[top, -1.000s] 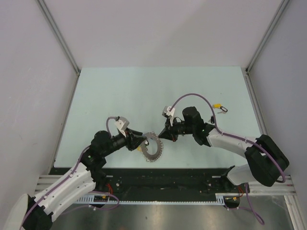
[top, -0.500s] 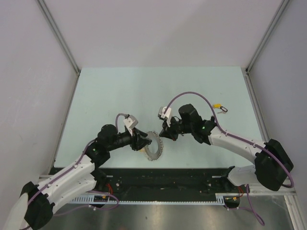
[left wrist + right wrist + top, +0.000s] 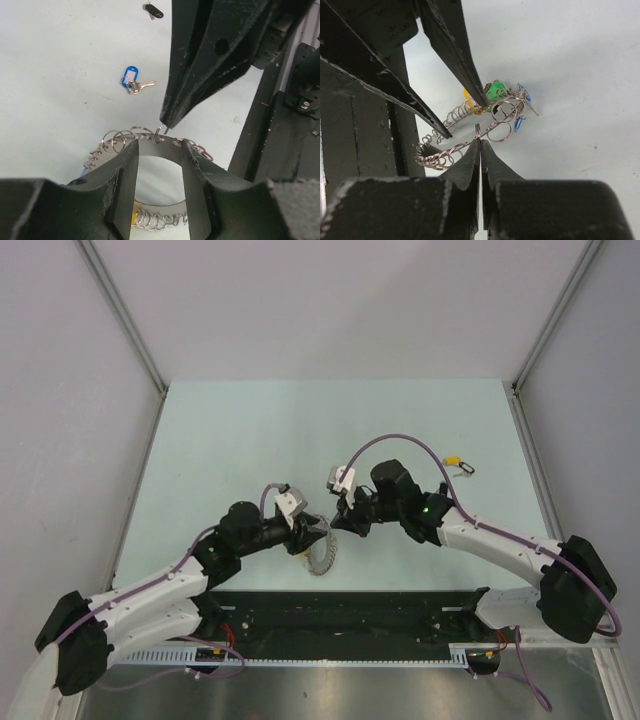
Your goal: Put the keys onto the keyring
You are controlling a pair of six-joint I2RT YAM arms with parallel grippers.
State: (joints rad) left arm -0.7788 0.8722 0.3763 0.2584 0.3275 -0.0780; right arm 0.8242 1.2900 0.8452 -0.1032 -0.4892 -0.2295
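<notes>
Gripping keyring (image 3: 322, 558) with right gripper only near table's (image 3: 250, 440) front edge.
Holding nothing yet in left gripper (image 3: 160, 150), fingers part-open at the band. Nipping one wire loop on its upper edge with right gripper (image 3: 479, 142), jaws fully closed. Carrying green tag (image 3: 496, 91) plus yellow and blue ones on the rim. Lying loose on the table beyond, well apart from the ring: blue-tagged key (image 3: 132, 84), black-tagged key (image 3: 152, 10); far right, yellow-tagged key (image 3: 455, 461).
</notes>
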